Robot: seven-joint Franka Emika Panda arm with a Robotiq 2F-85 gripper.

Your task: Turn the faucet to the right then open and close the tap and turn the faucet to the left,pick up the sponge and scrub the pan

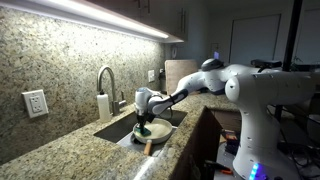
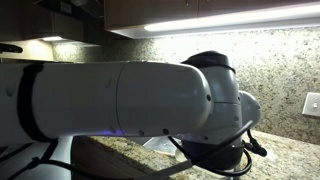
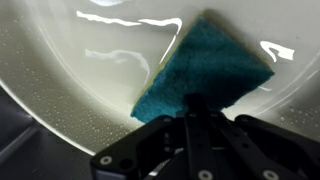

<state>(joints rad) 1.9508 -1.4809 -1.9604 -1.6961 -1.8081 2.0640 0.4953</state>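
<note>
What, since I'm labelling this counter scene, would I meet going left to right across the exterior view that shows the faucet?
wall outlet → faucet → pan → robot arm

A white soap bottle [image 1: 104,107] is set at the sink's [image 1: 112,131] edge; a white outlet [image 1: 35,103] is mounted on the granite backsplash [image 1: 70,65].

Our white, thick-linked robot arm [image 1: 250,85] stretches out from its upright base, the forearm sloping downward to a bent wrist. In an exterior view its broad white links [image 2: 120,100] fill most of the frame and hide the hand. Our black two-fingered hand [image 1: 146,118] points down below the wrist. In the wrist view the hand [image 3: 190,105] has its jaws pinched tight on one end of a teal rectangular sponge [image 3: 205,65].
</note>
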